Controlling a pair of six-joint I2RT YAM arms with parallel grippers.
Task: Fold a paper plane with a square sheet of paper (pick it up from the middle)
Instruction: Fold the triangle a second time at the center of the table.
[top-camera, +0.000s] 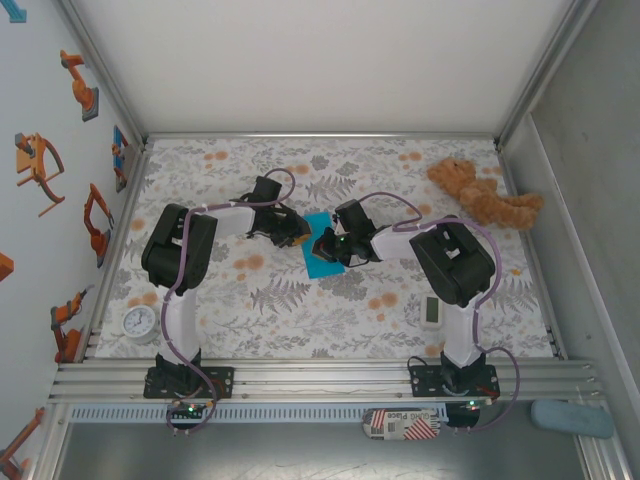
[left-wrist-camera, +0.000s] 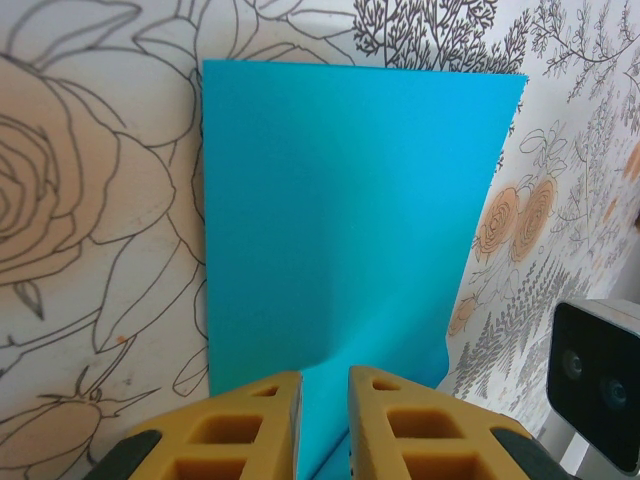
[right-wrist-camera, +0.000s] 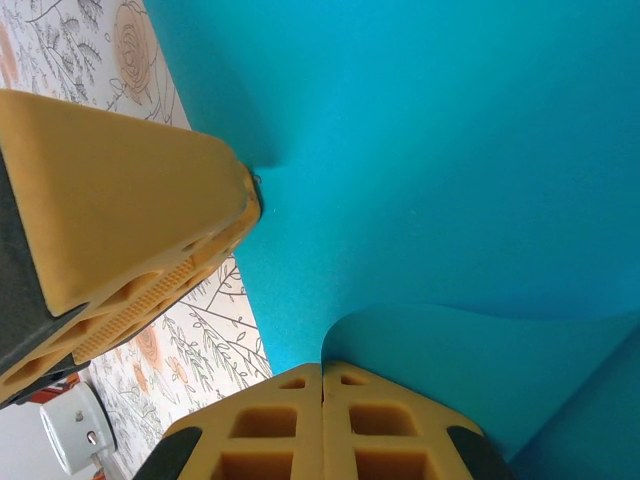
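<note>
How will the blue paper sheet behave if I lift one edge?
Probably floppy: the square sheet of paper curls into a lip by the right gripper. Likely creases easily: it puckers where the left gripper meets it. Thin and flat, it may slide rather than lift when pushed.

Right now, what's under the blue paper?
The flowery tablecloth shows all around the blue paper. The part right underneath is covered, so I can't see whether anything flat hides there.

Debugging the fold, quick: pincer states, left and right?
Left pincer: nearly closed at the square sheet of paper, grip unclear.
Right pincer: closed on that sheet.
</note>
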